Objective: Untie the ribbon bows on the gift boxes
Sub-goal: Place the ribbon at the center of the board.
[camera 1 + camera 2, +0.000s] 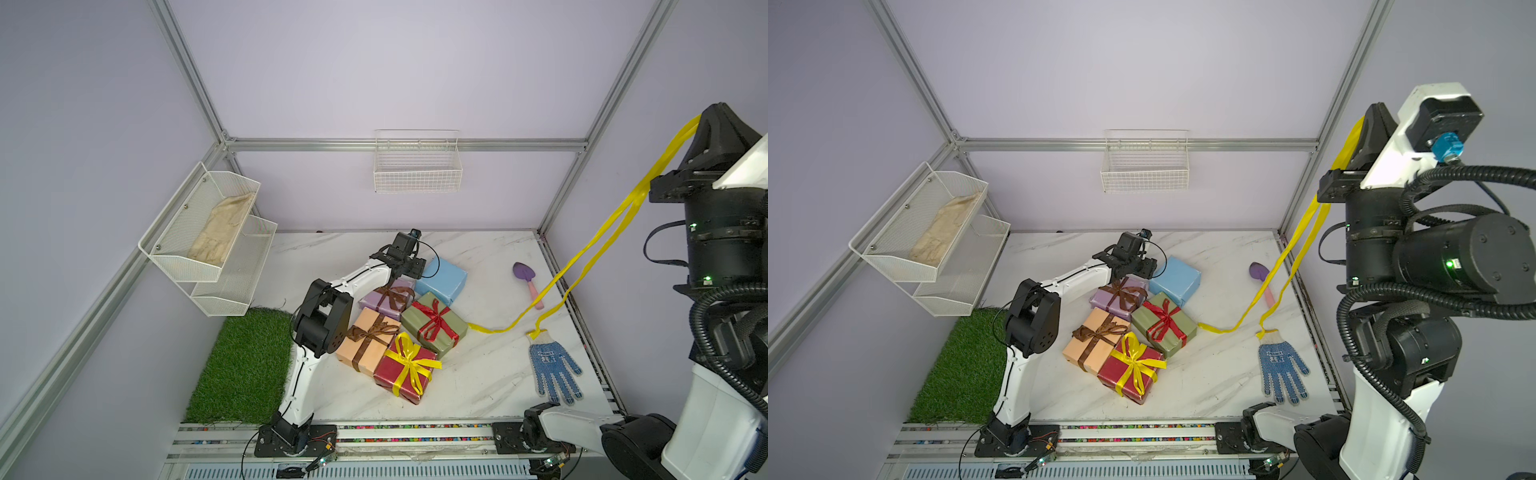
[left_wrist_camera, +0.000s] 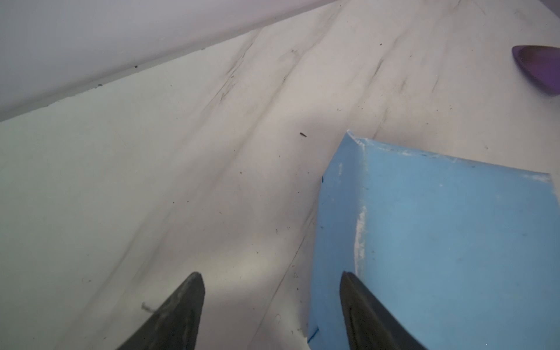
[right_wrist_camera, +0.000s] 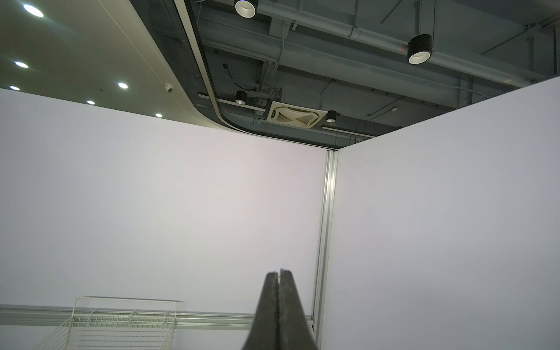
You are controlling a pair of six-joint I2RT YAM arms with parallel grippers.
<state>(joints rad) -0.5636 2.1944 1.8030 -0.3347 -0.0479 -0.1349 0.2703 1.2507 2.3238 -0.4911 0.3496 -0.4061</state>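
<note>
At table [image 1: 478, 374] centre I see four gift boxes [image 1: 374, 345] still bowed, the light blue box [image 1: 441, 280] at their one o'clock bare, its yellow ribbon [image 1: 636, 198] trailing toward three o'clock, pinched in my closed right gripper [image 3: 279, 272], left gripper [image 2: 271, 275] wide, empty.

You have five wrapped boxes clustered, touching, mid-bench [image 1: 478, 386].
- Light blue box [image 1: 442, 280]: rearmost, bare of ribbon.
- Lilac box [image 1: 374, 300]: brown bow [image 1: 392, 296] tied.
- Peach-orange box [image 1: 376, 353]: brown ribbon bow [image 1: 370, 331] tied.
- Olive green box [image 1: 456, 329]: red bow [image 1: 435, 318] tied.
- Dark red box [image 1: 390, 372]: nearest, yellow bow [image 1: 409, 357] tied.
- Loose yellow ribbon [image 1: 640, 193]: doubled, hanging from the raised right claw [image 1: 706, 120], one end lying just beside the olive green box.
</note>
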